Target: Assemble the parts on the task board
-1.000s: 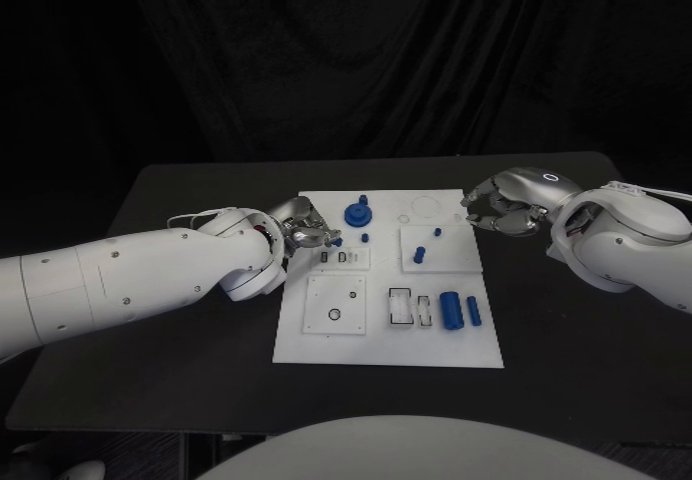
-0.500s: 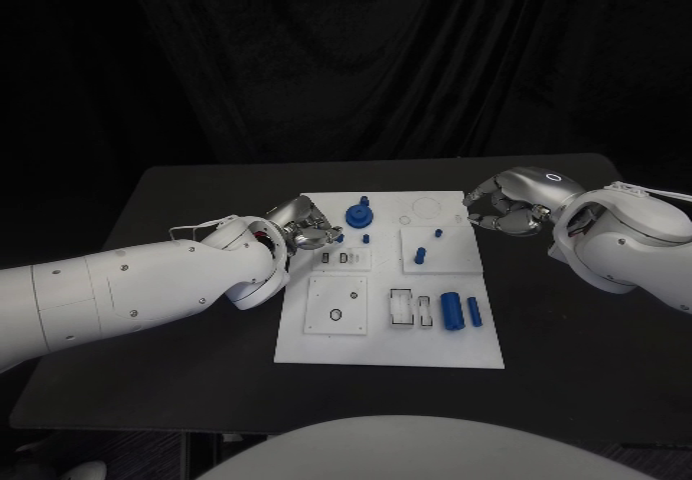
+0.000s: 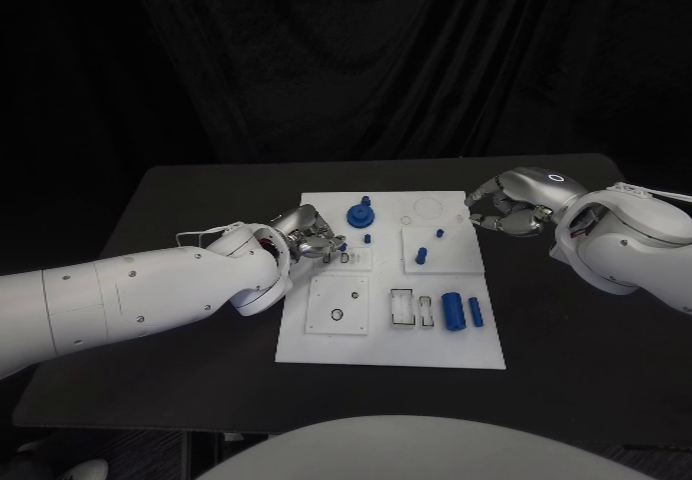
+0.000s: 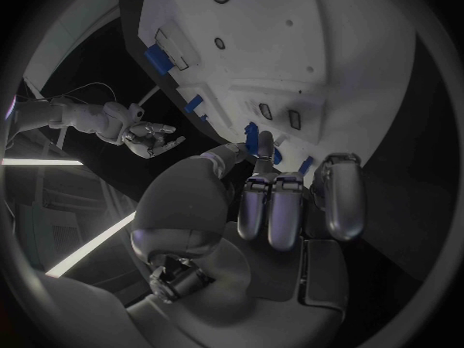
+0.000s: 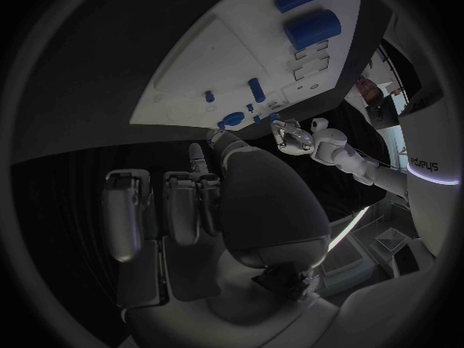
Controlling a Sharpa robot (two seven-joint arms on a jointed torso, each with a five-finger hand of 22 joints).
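Observation:
The white task board (image 3: 389,340) lies mid-table. My left hand (image 3: 307,241) is at the board's left edge and pinches a small blue part (image 4: 251,138) between thumb and fingers, just above the two small slots (image 3: 342,258). My right hand (image 3: 503,212) hovers at the board's far right corner, its fingers (image 5: 184,201) curled in with nothing seen in them. A blue round part with a peg (image 3: 361,213) stands at the far middle of the board. A thick blue cylinder (image 3: 450,309) and a thin blue bar (image 3: 475,311) lie at the near right.
Small blue pegs (image 3: 420,255) (image 3: 365,238) stand on the board's far half. Two open rectangular slots (image 3: 401,305) sit left of the cylinder, next to a white square panel (image 3: 336,304). Black table (image 3: 188,200) surrounds the board on all sides.
My left hand has shifted a little to the right and nearer with the blue part, over the small slots. The right hand has stayed put.

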